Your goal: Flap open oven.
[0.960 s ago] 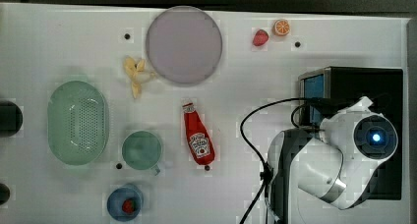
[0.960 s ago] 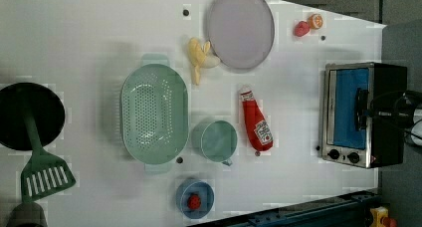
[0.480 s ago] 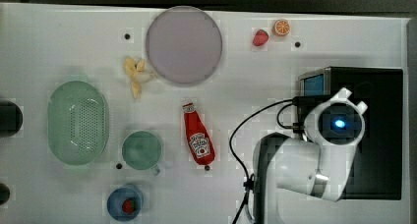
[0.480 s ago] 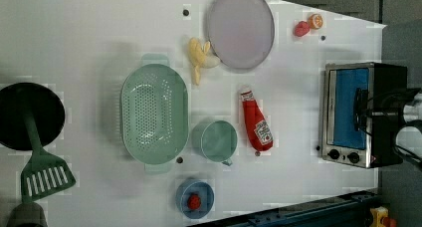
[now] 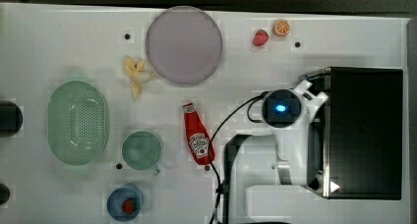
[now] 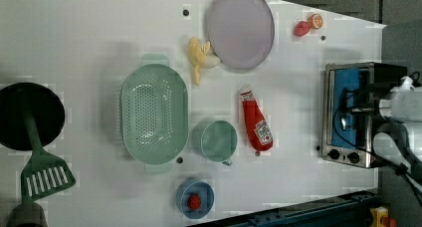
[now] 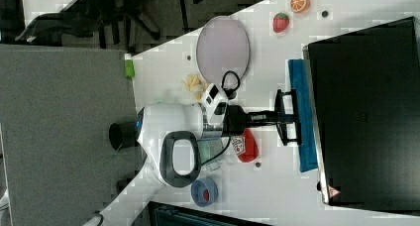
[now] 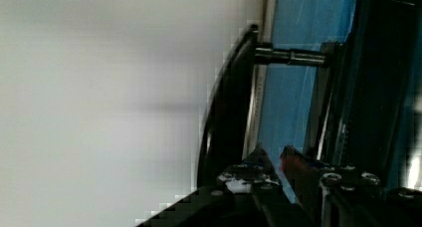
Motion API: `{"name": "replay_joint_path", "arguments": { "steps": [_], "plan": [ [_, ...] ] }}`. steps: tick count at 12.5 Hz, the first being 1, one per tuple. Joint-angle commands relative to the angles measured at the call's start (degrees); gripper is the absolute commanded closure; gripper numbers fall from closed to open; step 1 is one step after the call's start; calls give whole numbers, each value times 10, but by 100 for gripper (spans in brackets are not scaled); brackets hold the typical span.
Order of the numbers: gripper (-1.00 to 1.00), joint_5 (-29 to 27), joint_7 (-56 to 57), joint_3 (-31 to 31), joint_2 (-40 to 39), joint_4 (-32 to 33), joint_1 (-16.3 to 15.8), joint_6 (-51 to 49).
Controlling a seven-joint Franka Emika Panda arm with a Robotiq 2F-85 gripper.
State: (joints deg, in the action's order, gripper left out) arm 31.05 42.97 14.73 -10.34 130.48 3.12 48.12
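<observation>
The oven [image 5: 366, 130] stands at the top view's right edge of the white table [image 5: 59, 37], its blue glass door [image 6: 348, 105] facing the rest of the things. In the right view the gripper [image 7: 285, 118] reaches steeply down toward the door's dark bar handle [image 8: 226, 117]. The jaws stand at a narrow opening, and the wrist view shows them right at the bar with the blue glass behind, but I cannot tell whether they pinch it or merely hook it.

As a judgement, the oven is heavy and stiff and should stay put. The door is rigid glass in a metal frame, hinged along 1 edge, so it will swing in an arc rather than slide. The glass is fragile and slick, a poor place to push. The bar, held off the glass by posts, is the place to take hold, near its middle so the door does not twist. It may resist at first and then drop freely, so a slow pull along the arc suits it.

Counted on the table: 1 oven, 1 grey plate [image 5: 184, 44], 1 green colander [image 5: 77, 122], 1 green cup [image 5: 141, 150], 1 ketchup bottle [image 5: 197, 138], 1 blue bowl [image 5: 125, 203], 1 banana [image 5: 134, 75], 2 strawberries [image 5: 260, 37], 1 orange slice [image 5: 282, 27], plus 1 spatula [image 6: 42, 162] in the left view.
</observation>
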Motion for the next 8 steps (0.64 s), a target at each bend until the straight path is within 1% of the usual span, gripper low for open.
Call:
{"name": "replay_joint_path", "arguments": {
  "steps": [1, 5, 7, 8],
  "plan": [
    [65, 57, -146, -35, -40, 3, -32, -18],
    [65, 166, -322, -62, -109, -13, -70, -47],
    [65, 200, -402, -67, -153, -27, -91, -59],
    [65, 208, -437, -67, -175, -34, -100, -59]
  ]
}}
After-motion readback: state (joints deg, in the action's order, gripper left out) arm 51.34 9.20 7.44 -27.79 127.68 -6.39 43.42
